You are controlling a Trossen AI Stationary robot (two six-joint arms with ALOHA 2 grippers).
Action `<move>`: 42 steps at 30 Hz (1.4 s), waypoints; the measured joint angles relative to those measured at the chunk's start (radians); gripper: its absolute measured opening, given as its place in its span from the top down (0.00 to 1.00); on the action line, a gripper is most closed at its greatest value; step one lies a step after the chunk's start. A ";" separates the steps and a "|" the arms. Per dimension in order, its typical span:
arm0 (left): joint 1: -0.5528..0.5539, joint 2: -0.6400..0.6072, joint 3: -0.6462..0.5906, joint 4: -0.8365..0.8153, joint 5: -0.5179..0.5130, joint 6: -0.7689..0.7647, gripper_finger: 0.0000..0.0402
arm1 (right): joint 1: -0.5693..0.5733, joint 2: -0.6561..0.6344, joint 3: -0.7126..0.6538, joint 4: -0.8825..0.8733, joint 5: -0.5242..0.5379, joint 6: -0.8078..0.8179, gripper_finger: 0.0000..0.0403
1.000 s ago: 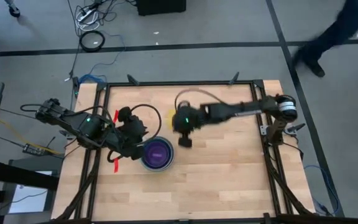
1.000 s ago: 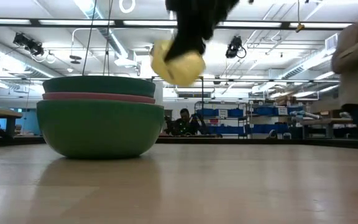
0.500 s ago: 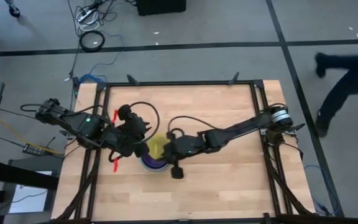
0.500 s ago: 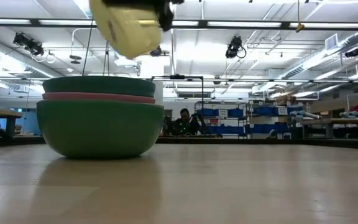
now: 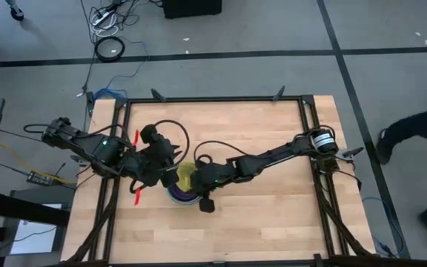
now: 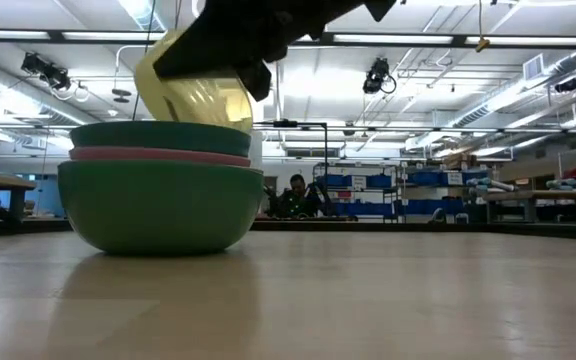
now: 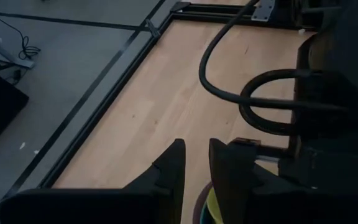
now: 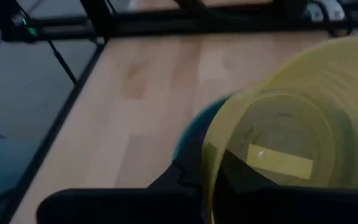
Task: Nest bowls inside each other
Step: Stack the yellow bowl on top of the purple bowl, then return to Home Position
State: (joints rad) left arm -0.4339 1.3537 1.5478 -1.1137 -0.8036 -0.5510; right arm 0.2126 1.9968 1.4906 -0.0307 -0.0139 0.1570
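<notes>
A stack of nested bowls (image 6: 158, 205) rests by its base on the table's left half: sage green outermost, then a pink rim (image 6: 158, 156) and a teal rim (image 6: 158, 137). From above, purple (image 5: 178, 196) shows inside the stack. A small yellow bowl (image 6: 193, 95) hangs tilted over the stack, its lower edge dipping behind the teal rim, with my right gripper (image 5: 194, 181) shut on it. My left gripper (image 7: 196, 171) hovers open just left of the stack, holding nothing. My right gripper pinches the yellow bowl's wall at the rim (image 8: 213, 168), one finger (image 8: 179, 180) outside and the other inside, showing dark through the wall. The fingers come slanting down from the table's right. The bowl hangs tilted; whether it touches the stack cannot be seen.
Black frame rails (image 5: 117, 148) run along the table's left and right edges. Bare wood (image 5: 273, 215) lies right of and nearer than the stack. A person (image 5: 421, 133) walks on the floor beyond the table's right side.
My right gripper has carried the yellow bowl from the table's far middle toward the near-left, to just over the stack. The bowl has tipped on the way. The stack has stayed where it was.
</notes>
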 joint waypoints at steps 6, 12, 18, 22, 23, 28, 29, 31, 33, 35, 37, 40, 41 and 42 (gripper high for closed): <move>0.000 0.000 0.000 -0.001 -0.001 0.000 0.80 | 0.008 0.003 -0.001 -0.032 0.015 0.000 0.88; 0.000 0.000 0.000 0.000 -0.001 0.000 0.80 | 0.010 0.003 -0.001 -0.093 0.018 0.028 0.75; 0.000 0.000 0.000 -0.004 -0.001 0.000 0.80 | 0.015 0.003 -0.001 -0.084 0.020 0.034 0.70; 0.000 0.000 0.000 -0.019 -0.001 0.000 0.80 | 0.016 -0.007 0.013 -0.116 0.019 0.034 0.71; -0.002 -0.001 0.000 -0.023 0.000 0.000 0.80 | 0.016 -0.013 0.013 -0.110 0.018 0.033 0.71; -0.029 -0.028 0.003 -0.029 -0.001 0.000 0.80 | 0.028 -0.088 0.015 -0.120 0.014 0.035 0.70; -0.035 -0.030 0.003 -0.029 -0.001 -0.001 0.80 | 0.037 -0.106 0.015 -0.125 0.012 0.014 0.70; -0.051 -0.030 0.003 -0.023 0.001 0.000 0.80 | 0.063 -0.142 0.015 -0.131 0.009 -0.059 0.70; -0.068 -0.031 0.003 -0.018 0.001 0.024 0.80 | 0.090 -0.195 0.015 -0.151 0.008 -0.133 0.70; -0.084 -0.031 0.002 0.020 -0.070 0.027 0.80 | 0.107 -0.257 0.014 -0.151 -0.010 -0.180 0.71; -0.109 -0.052 -0.001 0.046 -0.207 0.046 0.80 | 0.112 -0.334 0.014 -0.169 -0.054 -0.199 0.71; -0.145 -0.132 0.000 0.120 -0.371 0.114 0.80 | 0.095 -0.473 0.015 -0.240 -0.090 -0.229 0.71; -0.155 -0.169 0.000 0.147 -0.381 0.150 0.80 | 0.087 -0.526 0.015 -0.262 -0.086 -0.241 0.71; -0.165 -0.201 0.001 0.170 -0.379 0.191 0.80 | 0.080 -0.579 0.015 -0.290 -0.075 -0.254 0.71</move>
State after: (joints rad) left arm -0.5988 1.1522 1.5487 -0.9439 -1.1829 -0.3605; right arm 0.2922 1.4175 1.5055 -0.3203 -0.0891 -0.0973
